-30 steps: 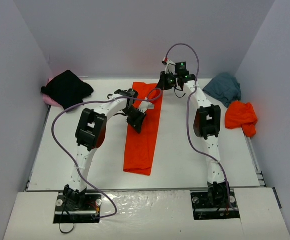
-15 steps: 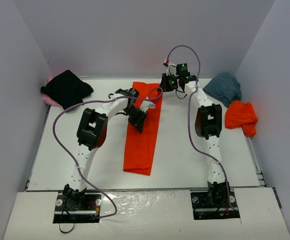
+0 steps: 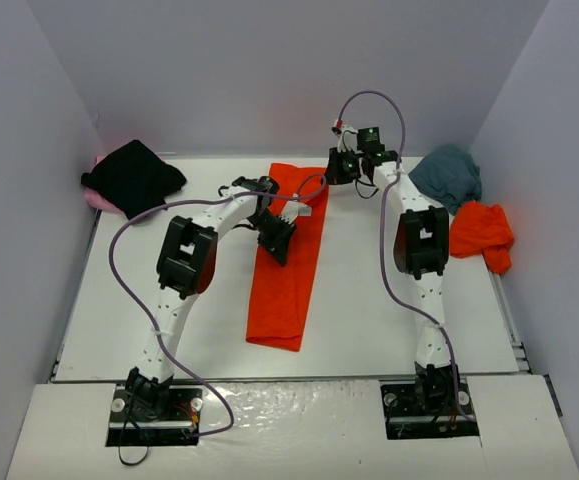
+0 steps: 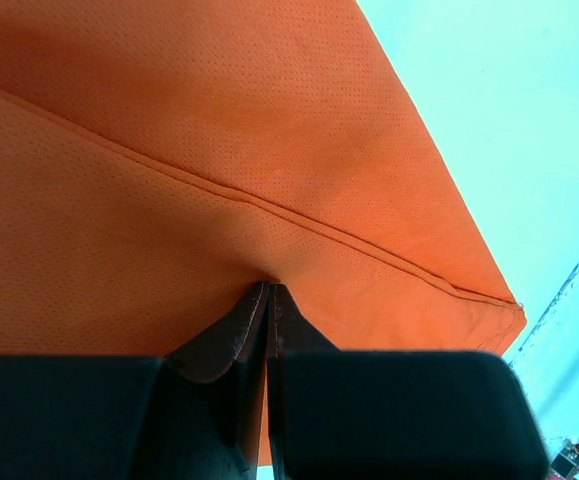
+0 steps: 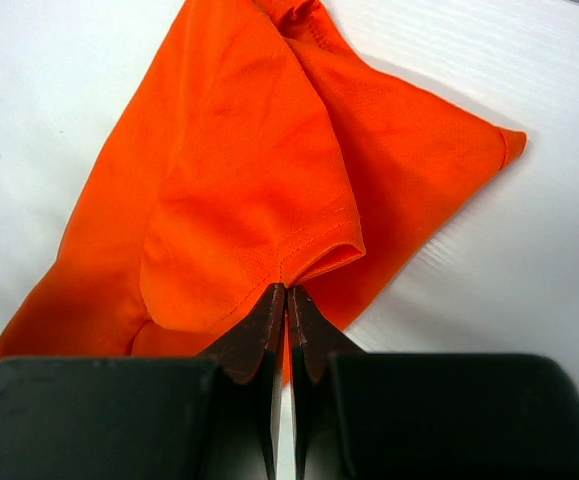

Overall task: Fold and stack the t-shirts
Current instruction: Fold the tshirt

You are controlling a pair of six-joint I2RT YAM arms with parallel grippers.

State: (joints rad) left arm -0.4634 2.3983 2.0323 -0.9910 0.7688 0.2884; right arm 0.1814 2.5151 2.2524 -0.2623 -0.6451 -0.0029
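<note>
We're seeing the long orange-red t-shirt (image 3: 287, 270) lying as a narrow folded strip down the middle of the surface (image 3: 369, 300), running from the far edge toward the near edge. The left gripper (image 3: 275, 238) is sitting on the strip's far half, clenched. Its wrist view is showing both fingertips (image 4: 244, 325) pressed together on a small pucker of the orange cloth, just below a stitched seam. The right gripper (image 3: 337, 168) is hanging at the strip's far right corner, near the far edge. It's also clenched, and its fingertips (image 5: 264, 325) are pinching the hemmed sleeve edge of the same shirt, with the sleeve bulging up from the surface there. The other shirts are lying in loose heaps. The black t-shirt (image 3: 134, 176) is sitting in the far left corner, with the pink t-shirt (image 3: 99, 199) peeking out under its left side. The teal-grey t-shirt (image 3: 447, 175) is sitting in the far right corner, and the crumpled orange-red t-shirt (image 3: 481, 235) is touching it on its near side, against the right edge.
</note>
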